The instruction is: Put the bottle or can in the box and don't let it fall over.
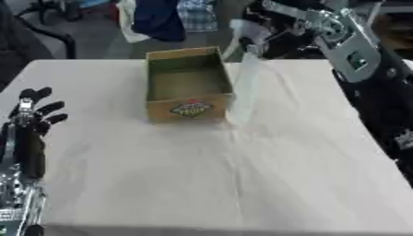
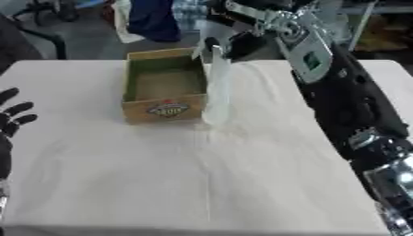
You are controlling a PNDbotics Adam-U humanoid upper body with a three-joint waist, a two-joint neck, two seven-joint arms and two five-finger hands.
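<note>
The clear bottle (image 2: pixel 216 87), gripped near its top by the right robot hand (image 2: pixel 230 39), should be kept upright, lifted and lowered into the box (image 1: pixel 187 85) beside it.

a lab or workroom — cloth-covered table (image 1: pixel 242 175), clothes (image 1: pixel 165 16) hung behind.

An open cardboard box (image 1: pixel 188 85) sits on the cloth-covered desk (image 1: pixel 242 175), toward its far side and a little left of centre. A tall clear plastic bottle (image 1: pixel 244 87) stands upright just beside the box's right wall. The right hand (image 2: pixel 222 34) is at the bottle's top, just to the right of the box. The left hand (image 1: pixel 34 115) shows at the desk's left edge, well apart from the box.
</note>
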